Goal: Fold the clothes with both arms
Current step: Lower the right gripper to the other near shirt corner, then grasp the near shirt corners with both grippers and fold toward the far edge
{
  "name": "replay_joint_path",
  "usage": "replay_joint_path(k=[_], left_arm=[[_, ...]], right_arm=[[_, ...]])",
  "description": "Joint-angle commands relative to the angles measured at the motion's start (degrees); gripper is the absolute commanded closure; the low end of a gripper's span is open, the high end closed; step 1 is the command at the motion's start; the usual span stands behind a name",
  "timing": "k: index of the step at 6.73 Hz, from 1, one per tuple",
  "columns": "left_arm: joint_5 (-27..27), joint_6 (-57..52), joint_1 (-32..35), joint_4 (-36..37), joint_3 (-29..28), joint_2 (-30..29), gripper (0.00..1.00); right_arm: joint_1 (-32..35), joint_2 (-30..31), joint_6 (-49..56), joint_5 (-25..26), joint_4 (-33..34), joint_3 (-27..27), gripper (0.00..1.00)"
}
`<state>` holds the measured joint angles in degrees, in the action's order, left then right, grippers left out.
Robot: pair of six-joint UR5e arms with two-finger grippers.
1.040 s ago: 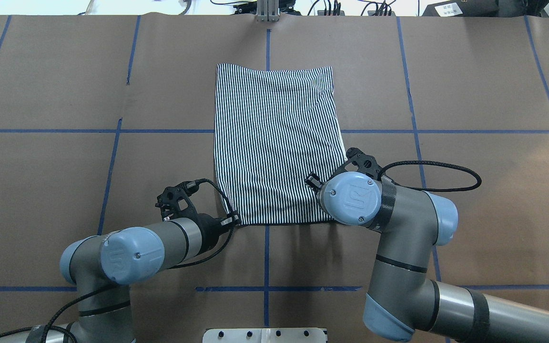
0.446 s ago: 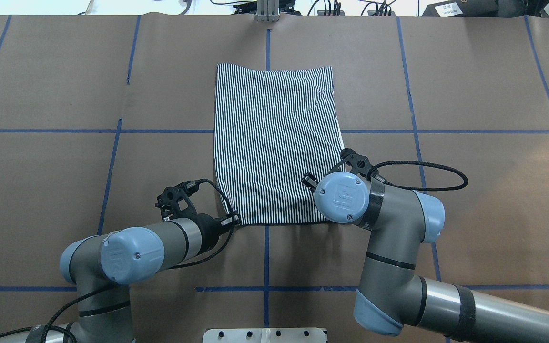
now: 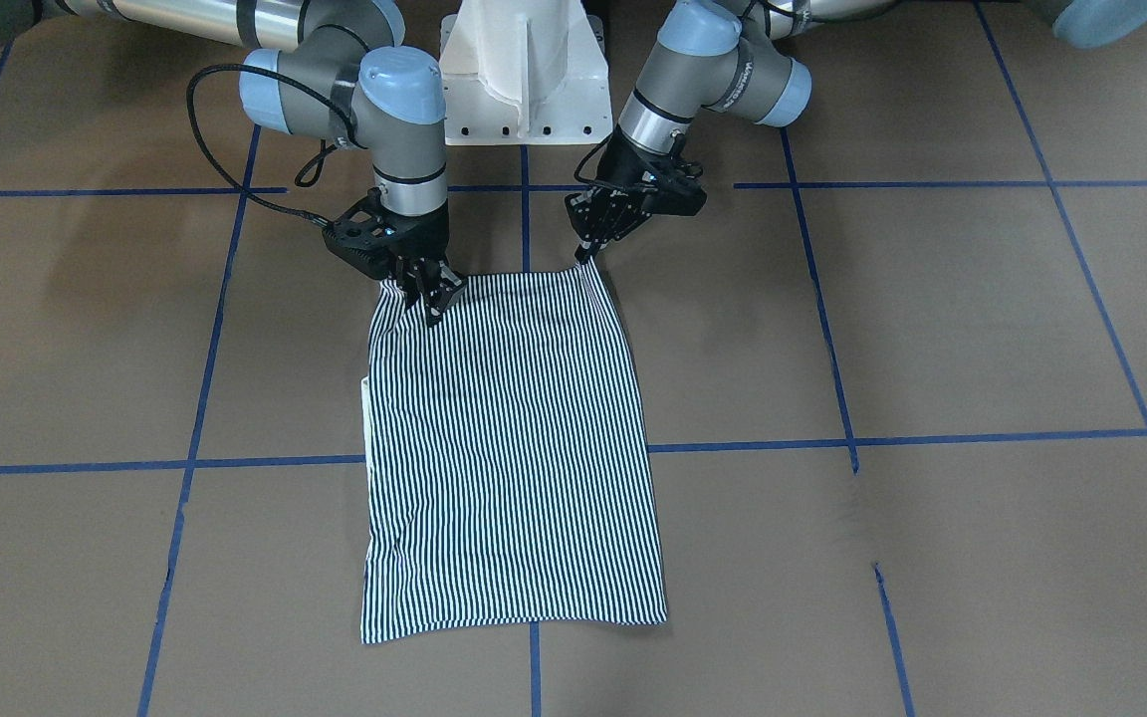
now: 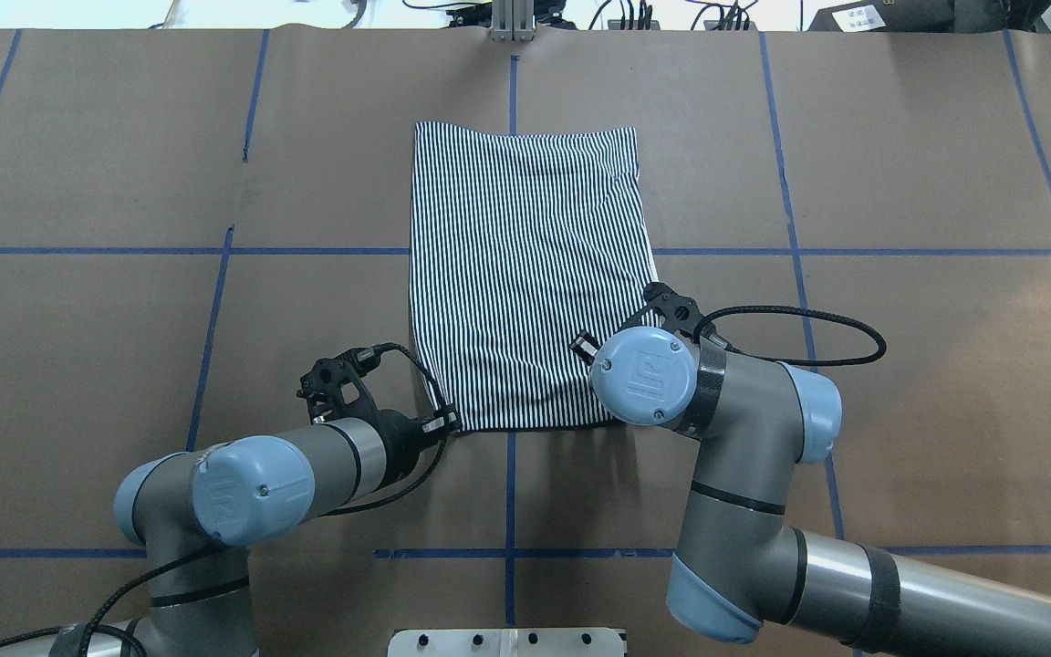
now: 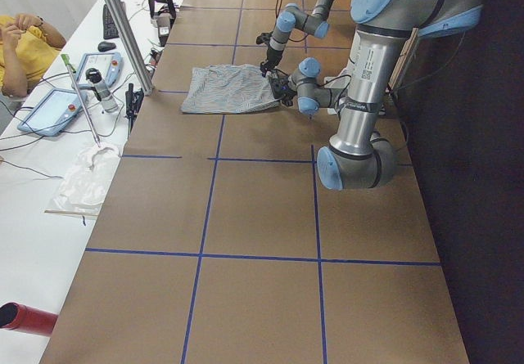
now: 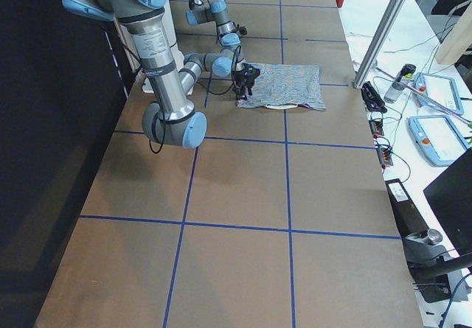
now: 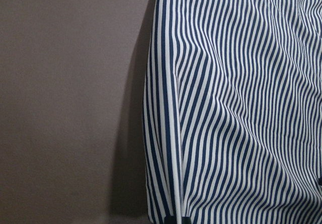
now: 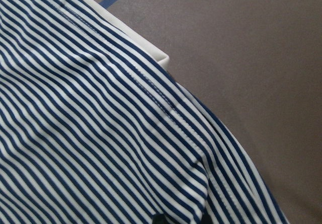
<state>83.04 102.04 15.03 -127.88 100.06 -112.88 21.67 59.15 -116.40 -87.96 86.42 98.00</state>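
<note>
The striped shirt lies folded into a long rectangle on the brown table, also seen from the front. A cream collar edge peeks out at its side. My left gripper is shut on the shirt's near corner on my left, low at the table. My right gripper is closing on the near edge at my right, slightly inward of that corner, and the cloth bunches there. From overhead, my right wrist hides that gripper. Both wrist views are partly filled by stripes.
The white pedestal base stands just behind the shirt's near edge. Blue tape lines cross the brown table. A metal post rises at the far edge. A person and control pendants are beyond the far side.
My right arm has shifted slightly left, inward over the shirt. The left arm has stayed still.
</note>
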Motion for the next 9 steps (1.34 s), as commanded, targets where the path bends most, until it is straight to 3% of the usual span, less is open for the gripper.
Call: replay_joint_path(k=[1,3,4,5,7,8,9], left_arm=[[-0.1,0.0,0.1,0.0,0.0,-0.1,1.00],[0.0,0.0,0.1,0.0,0.4,-0.1,1.00],[1.2,-1.3,0.3,1.5,4.0,0.1,1.00],[3.4,-4.2,0.5,9.4,11.1,0.5,1.00],[3.7,-4.2,0.4,25.2,24.9,0.1,1.00],[7.6,-4.2,0.3,33.1,32.4,0.0,1.00],[9.5,-4.4,0.5,36.3,34.2,-0.1,1.00]], right_arm=[[-0.5,-0.1,-0.7,0.9,0.1,-0.1,1.00],[-0.5,-0.3,-1.4,1.0,0.0,0.4,1.00],[-0.2,-0.1,-1.3,1.0,0.0,2.4,1.00],[0.0,0.4,-0.9,0.8,1.0,6.9,1.00],[-1.6,0.8,-1.0,0.2,14.7,22.7,1.00],[-4.0,0.6,-1.2,0.2,22.1,30.2,1.00],[-4.9,0.3,-1.3,0.4,23.8,30.7,1.00]])
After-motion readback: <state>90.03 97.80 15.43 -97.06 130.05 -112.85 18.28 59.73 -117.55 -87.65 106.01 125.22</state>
